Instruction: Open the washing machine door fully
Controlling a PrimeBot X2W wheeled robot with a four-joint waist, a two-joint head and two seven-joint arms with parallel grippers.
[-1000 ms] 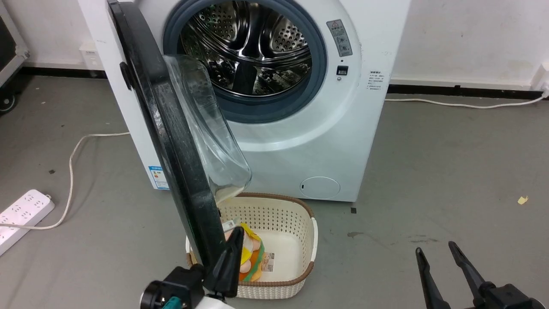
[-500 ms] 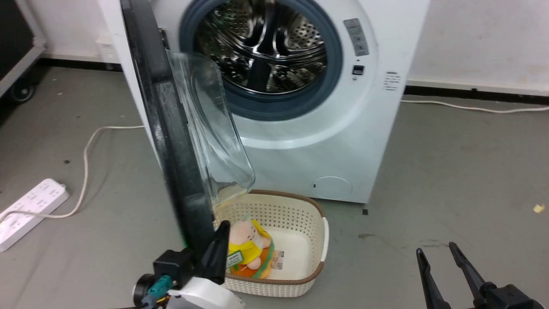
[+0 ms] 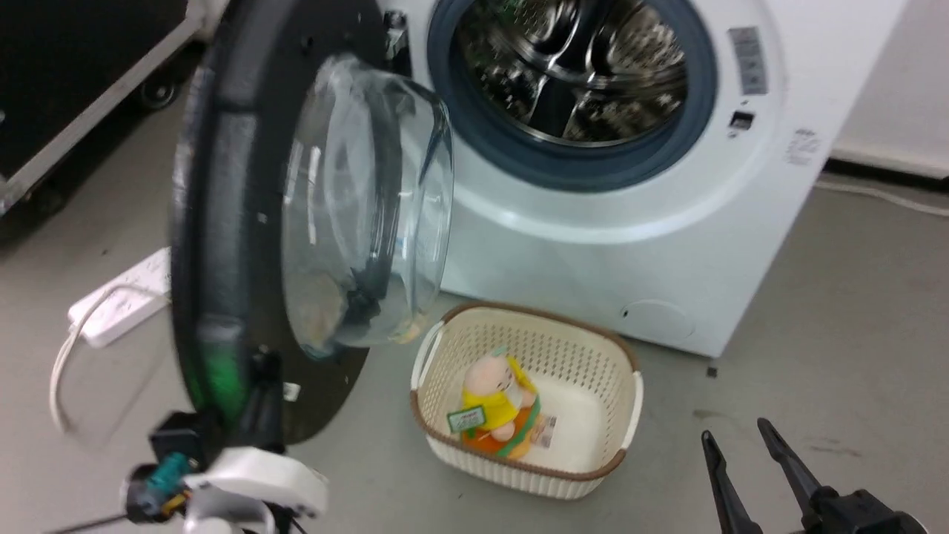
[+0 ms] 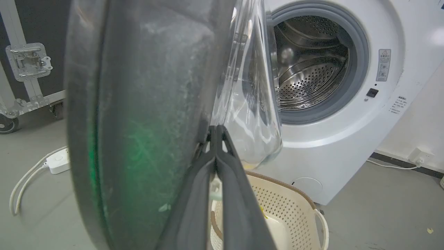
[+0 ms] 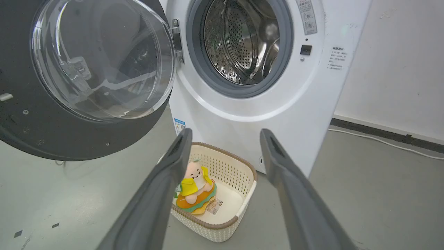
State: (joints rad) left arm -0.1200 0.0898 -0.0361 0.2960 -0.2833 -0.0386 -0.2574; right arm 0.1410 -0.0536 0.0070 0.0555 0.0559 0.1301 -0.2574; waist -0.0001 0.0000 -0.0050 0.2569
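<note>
**Door standing wide open, left claw at its inner face**

The left claw [image 3: 265,371] [image 4: 216,129] is staying low at the door's bottom edge. It is clenched with its fingers pressed together and nothing between them, and its tips are touching the inner face of the door [image 3: 222,185] [image 4: 138,104] [image 5: 20,132]. The door is rising directly above and left of this claw, with its glass bowl bulging to the claw's right. The right claw [image 3: 734,430] [image 5: 225,132] is hanging released and empty, well apart from the door. A basket [image 3: 636,386] holding a toy [image 3: 493,404] is sitting on the floor between the claws, ahead of the right one, in front of the machine [image 3: 630,245].
</note>
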